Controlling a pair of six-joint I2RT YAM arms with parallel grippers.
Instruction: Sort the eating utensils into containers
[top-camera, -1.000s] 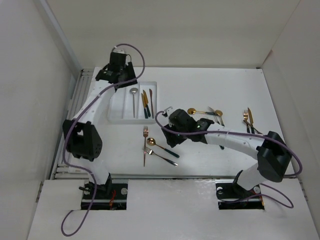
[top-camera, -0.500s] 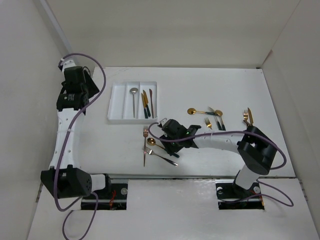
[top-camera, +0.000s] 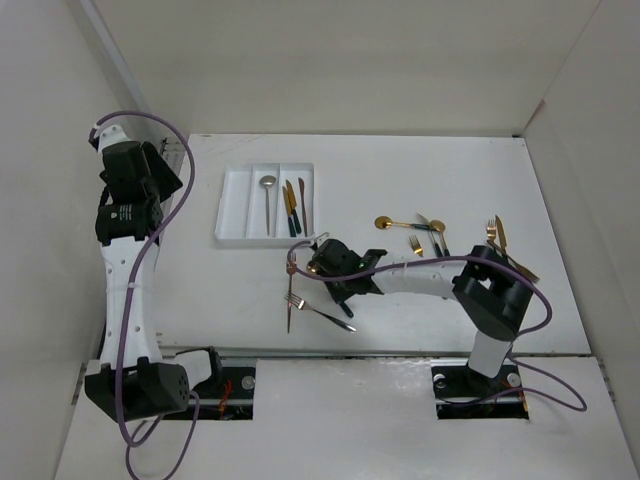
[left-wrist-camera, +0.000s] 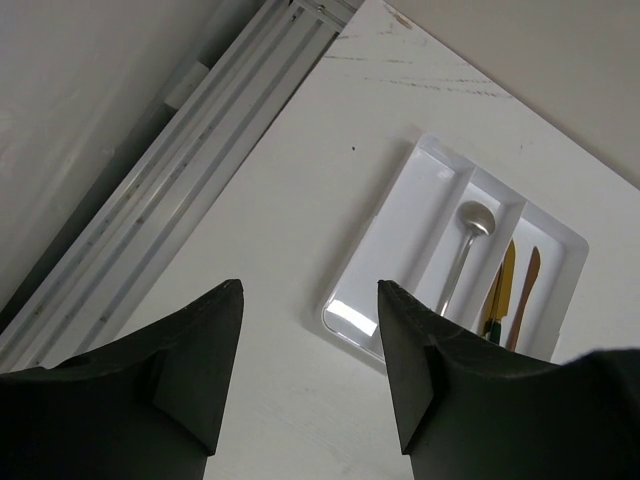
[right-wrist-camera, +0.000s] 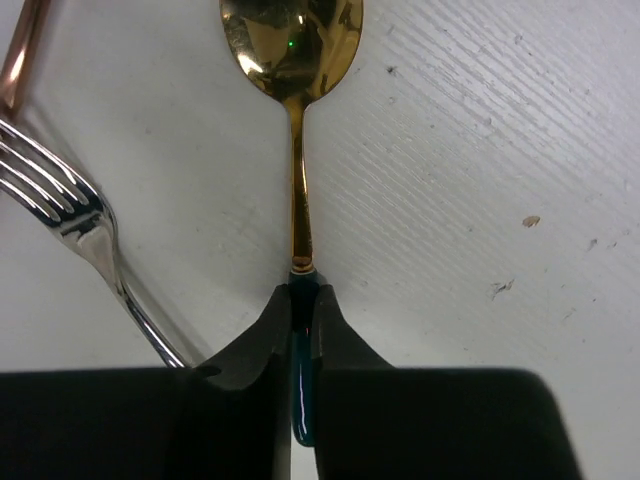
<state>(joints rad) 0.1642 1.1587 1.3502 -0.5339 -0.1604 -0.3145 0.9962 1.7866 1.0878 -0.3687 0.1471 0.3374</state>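
My right gripper (right-wrist-camera: 301, 296) is shut on the dark green handle of a gold spoon (right-wrist-camera: 291, 45) that lies on the table, gripping just behind the gold stem. From above, this gripper (top-camera: 328, 289) covers most of the spoon. A silver fork (right-wrist-camera: 62, 212) lies just left of it. The white three-compartment tray (top-camera: 232, 206) holds a silver spoon (top-camera: 268, 198) in the middle and gold knives (top-camera: 291, 208) on the right. My left gripper (left-wrist-camera: 308, 286) hangs open and empty, high over the table's left side and away from the tray (left-wrist-camera: 398, 232).
A rose-gold fork (top-camera: 291, 292) and the silver fork (top-camera: 322, 311) lie by the right gripper. Further right lie a gold spoon (top-camera: 386, 222), a small cluster of utensils (top-camera: 432, 236) and a fork with a knife (top-camera: 497, 236). An aluminium rail (left-wrist-camera: 150, 200) runs along the left edge.
My right gripper has slid left and down onto the gold spoon and closed on its handle. The left arm has swung from above the tray out to the table's left edge.
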